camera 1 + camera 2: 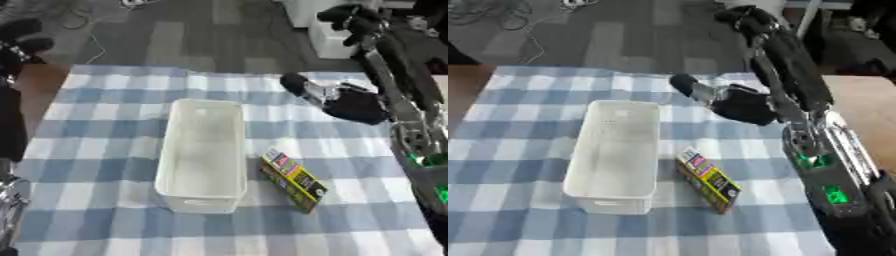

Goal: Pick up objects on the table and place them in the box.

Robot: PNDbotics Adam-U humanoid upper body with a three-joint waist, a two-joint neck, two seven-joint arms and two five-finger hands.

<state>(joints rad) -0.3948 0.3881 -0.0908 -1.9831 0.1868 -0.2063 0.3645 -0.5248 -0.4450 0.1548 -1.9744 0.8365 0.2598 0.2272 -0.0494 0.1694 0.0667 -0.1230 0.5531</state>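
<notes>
Box [203,155] stands beside a yellow carton [294,180]; right hand [741,106] hovers beyond, fingers' state unclear.

No legible text found. Printed label seen on top face of yellow-and-black carton [294,180], lying below right hand [354,105], just beside white box [203,155]; coloured marks there too blurred to be read.

One white box [202,155], one carton [293,180] (yellow and black).
</notes>
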